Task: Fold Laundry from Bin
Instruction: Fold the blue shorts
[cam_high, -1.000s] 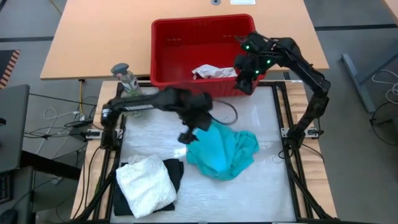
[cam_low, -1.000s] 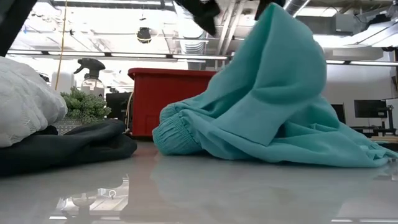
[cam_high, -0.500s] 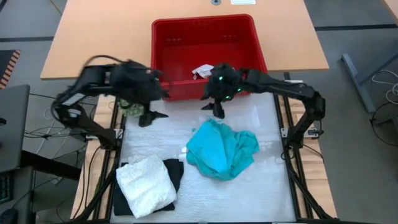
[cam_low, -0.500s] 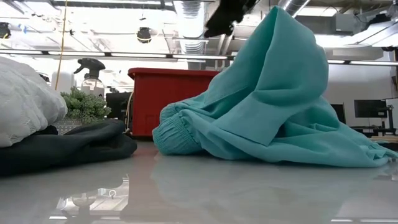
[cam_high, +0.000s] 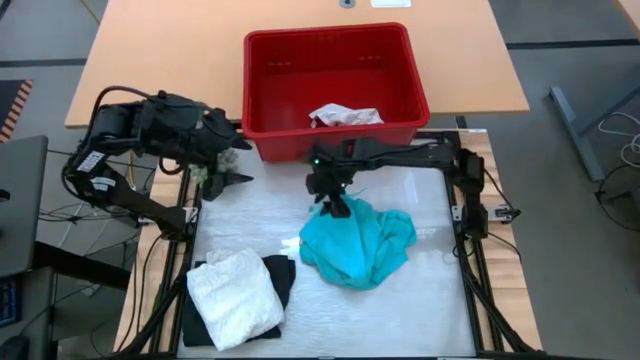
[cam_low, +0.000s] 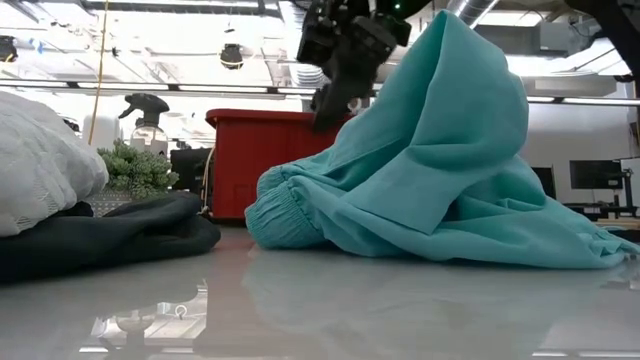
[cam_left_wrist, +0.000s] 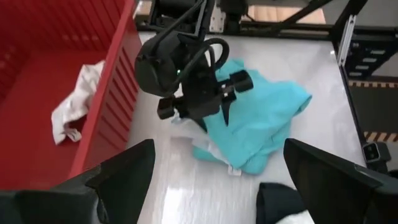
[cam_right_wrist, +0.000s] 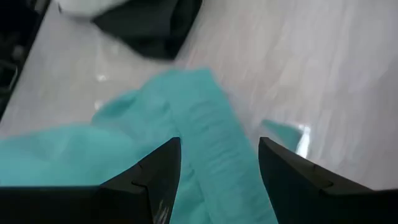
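The teal garment (cam_high: 365, 245) lies crumpled in a heap mid-table, its peak (cam_low: 460, 60) standing up. My right gripper (cam_high: 338, 207) is open over the heap's far-left edge, fingers slanting down on either side of a teal ridge (cam_right_wrist: 205, 130). My left gripper (cam_high: 228, 172) is open and raised at the table's far-left corner, away from the cloth. A white lacy garment (cam_high: 235, 295) rests on a black one (cam_high: 283, 278) at the near left. The red bin (cam_high: 400, 60) stands beyond the far edge with a white cloth (cam_high: 343, 115) inside. My right gripper's open fingers (cam_right_wrist: 155, 180) stand on either side of the teal garment's ridge, coming from above and the far side. I cannot tell whether they touch the cloth.
A small green plant (cam_low: 135, 168) and a spray bottle (cam_low: 148, 115) stand near the far-left corner, by my left arm. Black frame rails (cam_high: 470, 270) run along the table's sides. Bare tabletop (cam_high: 400, 320) lies near the front right.
My left gripper has drawn back from the teal heap toward the far-left corner, rising and turning. My right gripper has come from over the bin toward the near edge and down to the heap's far edge. The teal garment has kept its shape and place.
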